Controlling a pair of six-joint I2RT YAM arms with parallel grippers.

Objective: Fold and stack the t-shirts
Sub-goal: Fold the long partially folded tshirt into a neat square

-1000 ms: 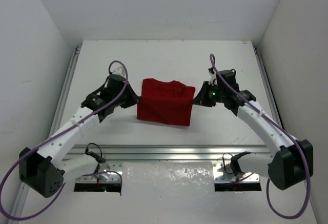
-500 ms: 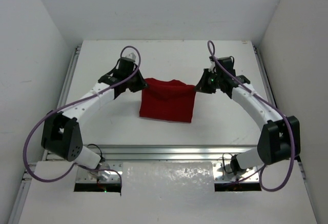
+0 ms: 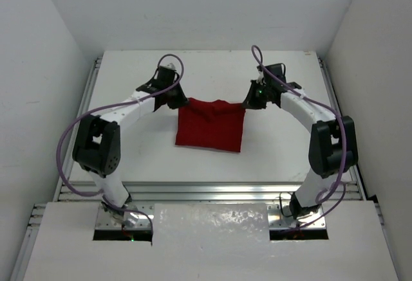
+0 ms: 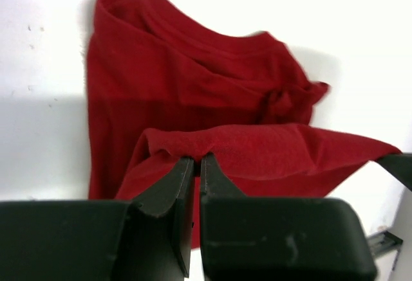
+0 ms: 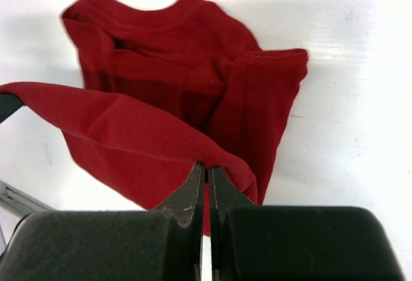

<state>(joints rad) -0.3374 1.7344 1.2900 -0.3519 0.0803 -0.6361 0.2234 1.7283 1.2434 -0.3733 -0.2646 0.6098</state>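
T-shirt edge held up by both hands for a fold.
Overhead: left hand and right hand each grip a far corner, probably so the edge spans taut over the white table, between white walls. Left wrist: fingers clenched on cloth. Right wrist: likewise, the rest lying below.

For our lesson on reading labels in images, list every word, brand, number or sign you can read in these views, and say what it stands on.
None: no text can be read in any view.
The dark red t-shirt shows no print or label.
The left gripper and right gripper have plain black fingers with no markings.
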